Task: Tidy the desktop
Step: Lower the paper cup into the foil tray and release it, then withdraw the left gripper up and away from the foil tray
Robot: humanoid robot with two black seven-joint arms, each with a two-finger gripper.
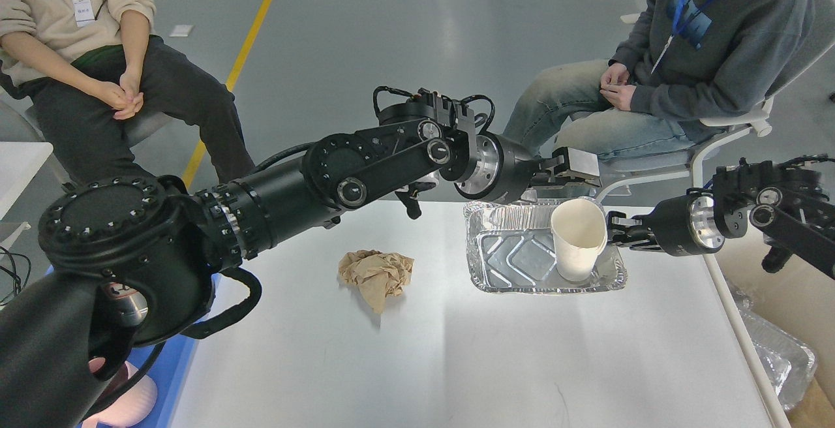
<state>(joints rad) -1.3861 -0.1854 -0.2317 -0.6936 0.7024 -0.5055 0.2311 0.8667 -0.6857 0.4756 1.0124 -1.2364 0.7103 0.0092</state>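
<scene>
**Cup at tray's right end, paper ball loose on desktop**

White desktop (pixel 456 350) spread across lower view, wide and flat. On it: crumpled brown paper (pixel 376 275) near centre; foil tray (pixel 496 271) just right of that, towards far edge. Paper cup (pixel 578 239) slightly tilted at tray's right end.

Right gripper (pixel 613 231) reaching in from right, fingertips against cup wall; closed on cup or only touching, cannot tell. Left gripper (pixel 577 168) stretched past tray's far edge, above cup; fingers too dark and end-on to read as wide or narrow.

Judged handling: cup light, thin-walled, easily crushed, so gentle pinch across upper wall or rim. Tray light, flimsy, prone to bend and slide; best taken at rolled rim. Paper ball soft, weightless, springy; pinch through its bulk. Desktop itself smooth, likely slippery under light items.
</scene>
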